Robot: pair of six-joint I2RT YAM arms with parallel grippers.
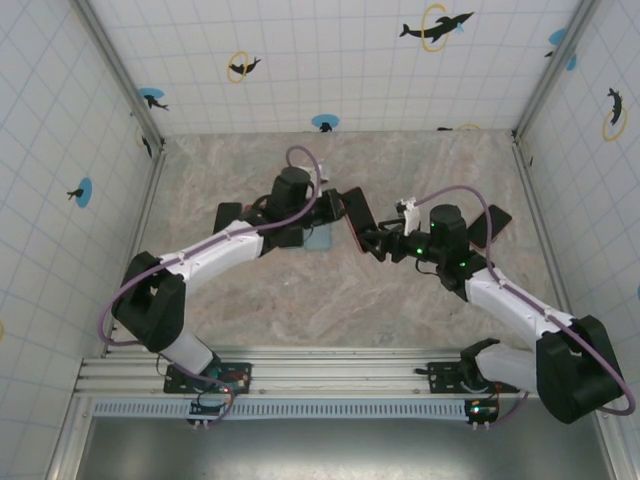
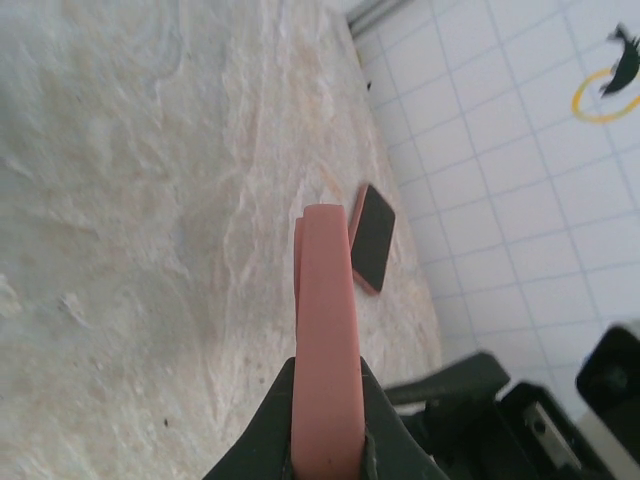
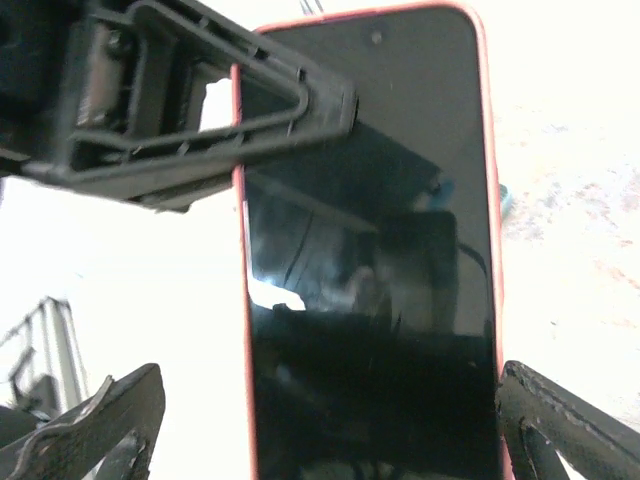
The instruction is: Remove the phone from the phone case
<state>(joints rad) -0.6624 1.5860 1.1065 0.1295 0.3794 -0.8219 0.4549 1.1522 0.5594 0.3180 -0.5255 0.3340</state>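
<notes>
phone: I'm seeing the phone (image 3: 370, 260) seated fully in the phone case (image 3: 488, 150), dark screen facing the right wrist camera, pink rim showing along the top and both long sides.
where: it's hanging in the air over the middle of the surface (image 2: 150, 220), between the two arms.
left gripper: the left gripper (image 2: 328, 395) is clenched on the case, pinching one long pink edge toward the far end.
right gripper: the right gripper (image 3: 330, 390) is standing released, fingers (image 3: 105, 420) spread either side of the near short end. The left one is apart from the rim. The right one is just beside it, and I can't tell if it's touching.
key relation: the long axis is running straight away from the right gripper, with the near end lying between its fingers. The right arm is the free one and the nearer to that free end.
step: I'm judging this as lining up for the pull, with nothing separated yet.
next move: probably needing the right gripper to close on the near end and work the phone off the rim while the left one is holding the case.
risk: squeezing across the rim could be clamping phone and case together.
other: a second pink-rimmed dark slab (image 2: 372, 237) is lying on the surface by the wall (image 2: 500, 150), well apart.
</notes>
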